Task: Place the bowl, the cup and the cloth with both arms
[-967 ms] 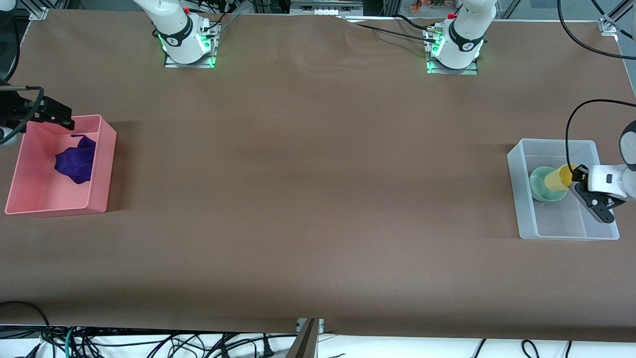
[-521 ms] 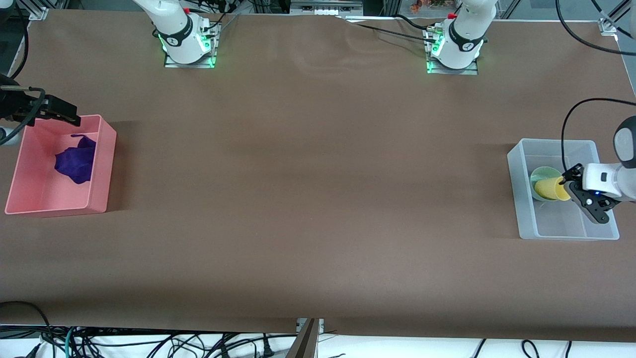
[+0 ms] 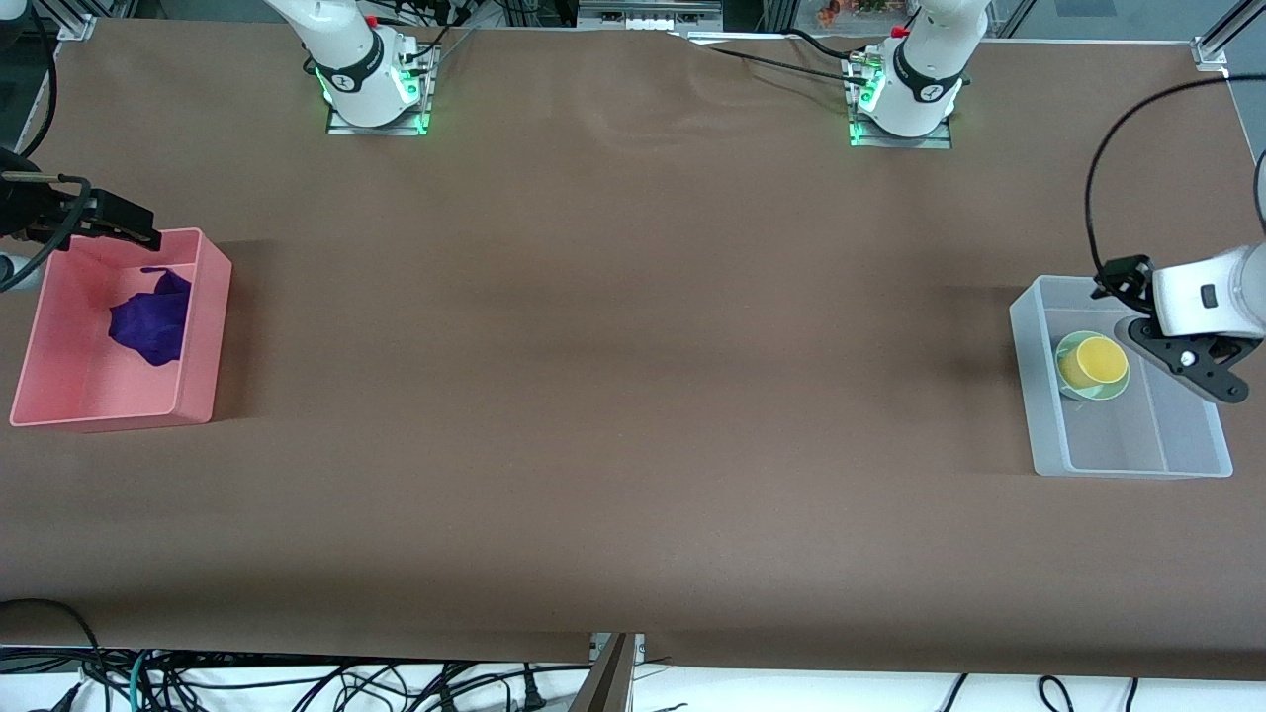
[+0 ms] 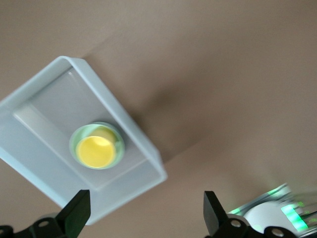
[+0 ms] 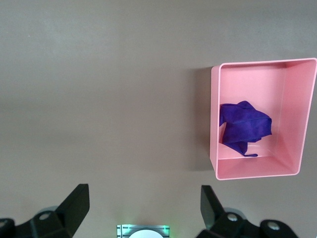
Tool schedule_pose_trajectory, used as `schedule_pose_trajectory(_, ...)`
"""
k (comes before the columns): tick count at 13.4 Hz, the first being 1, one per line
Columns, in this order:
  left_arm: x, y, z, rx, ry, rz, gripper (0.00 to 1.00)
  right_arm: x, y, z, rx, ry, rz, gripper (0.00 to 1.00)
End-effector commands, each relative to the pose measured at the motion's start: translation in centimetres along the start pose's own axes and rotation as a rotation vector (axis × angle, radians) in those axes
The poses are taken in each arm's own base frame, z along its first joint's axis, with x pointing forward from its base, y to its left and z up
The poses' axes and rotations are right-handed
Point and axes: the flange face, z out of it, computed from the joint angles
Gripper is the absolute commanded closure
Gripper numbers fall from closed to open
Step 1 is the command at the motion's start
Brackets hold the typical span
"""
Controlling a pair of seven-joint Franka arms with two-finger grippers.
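Left end effector (image 3: 1187,368) is hanging wide open and empty over the clear bin (image 3: 1128,460), cup (image 3: 1093,360) sitting in the bowl (image 3: 1072,389) well below it. Right end effector (image 3: 119,222), also open and empty, is hovering high up beside the pink bin (image 3: 198,326), cloth (image 3: 150,322) lying inside below.

yellow cup (image 4: 96,151) nested in green bowl (image 4: 74,140), inside clear bin (image 4: 126,122)

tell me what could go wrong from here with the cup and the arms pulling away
1. The cup sits nested in the bowl inside the clear bin; it may wobble or tip out.
2. The open left tool hangs well above the bin's rim and should clear it while retreating.
3. The open right tool sits high up beside the pink bin, far above the cloth.
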Motion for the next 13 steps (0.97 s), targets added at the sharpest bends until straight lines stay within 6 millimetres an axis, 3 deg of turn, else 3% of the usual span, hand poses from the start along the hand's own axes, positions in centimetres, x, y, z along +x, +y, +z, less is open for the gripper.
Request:
schedule_pose_trajectory(1, -1.5, 5.3, -5.5, 0.015, 0.057, -0.173, 0.0, -0.1, 0.1, -0.4, 0.004, -0.002, 0.015, 0.01)
schedule_pose_trajectory(2, -0.8, 8.1, -6.2, 0.034, 0.057, -0.186, 0.0, 0.0, 0.2, -0.3, 0.004, -0.004, 0.016, 0.01)
schedule_pose_trajectory(5, -2.9, 10.8, -9.9, 0.153, 0.215, -0.25, 0.0, 0.0, 0.3, -0.4, 0.004, -0.001, 0.018, 0.01)
schedule_pose_trajectory(6, -3.6, 10.9, -9.6, 0.135, 0.274, -0.263, 0.0, 0.0, 0.3, -0.3, 0.004, -0.002, 0.018, 0.01)
schedule_pose_trajectory(9, -5.4, 9.6, -5.5, -0.015, 0.312, -0.335, 0.0, 0.0, 0.4, -0.3, 0.004, -0.002, 0.021, 0.01)
schedule_pose_trajectory(13, -5.2, 9.4, -4.9, 0.055, 0.291, -0.405, 0.0, 0.0, 0.4, -0.4, 0.004, -0.001, 0.021, 0.01)
